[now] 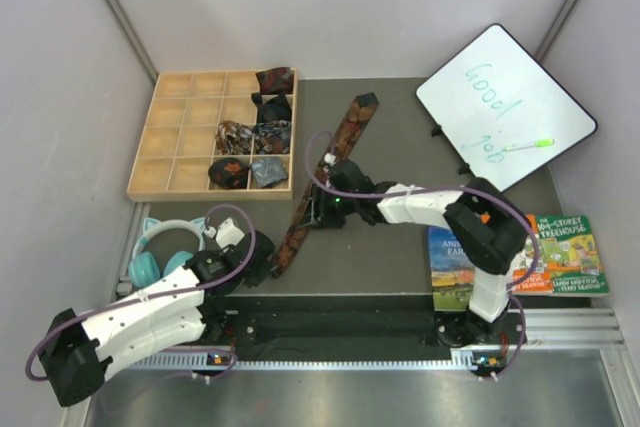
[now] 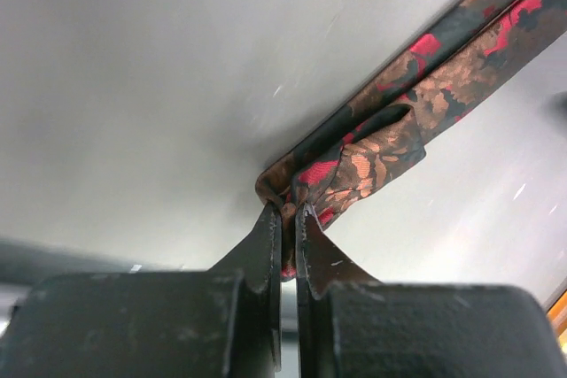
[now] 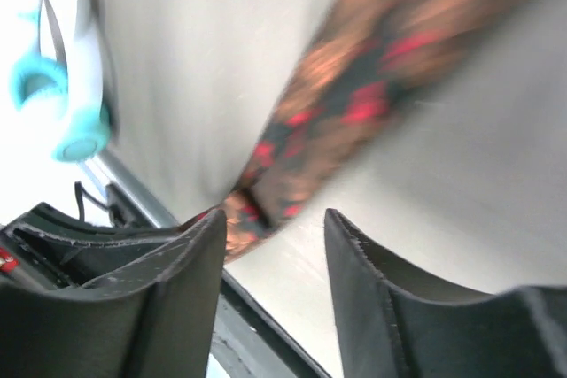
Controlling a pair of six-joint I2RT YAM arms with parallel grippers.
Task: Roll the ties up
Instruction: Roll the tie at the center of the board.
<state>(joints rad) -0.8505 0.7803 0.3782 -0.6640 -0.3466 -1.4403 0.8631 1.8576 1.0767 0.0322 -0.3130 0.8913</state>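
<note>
Tension matters most here: the left hand [image 2: 288, 219] is pinched tight on the folded narrow end of the long dark brown-black fabric necktie with rust-orange and red print [image 1: 345, 132], which lies stretched diagonally across the grey tabletop [image 1: 400, 147]. The right hand [image 3: 275, 219] hovers just above the strip further up, spread apart and gripping nothing. A good roll would likely need small, even turns of that first fold, with the right hand pressing the strip flat and straight ahead of it.
</note>
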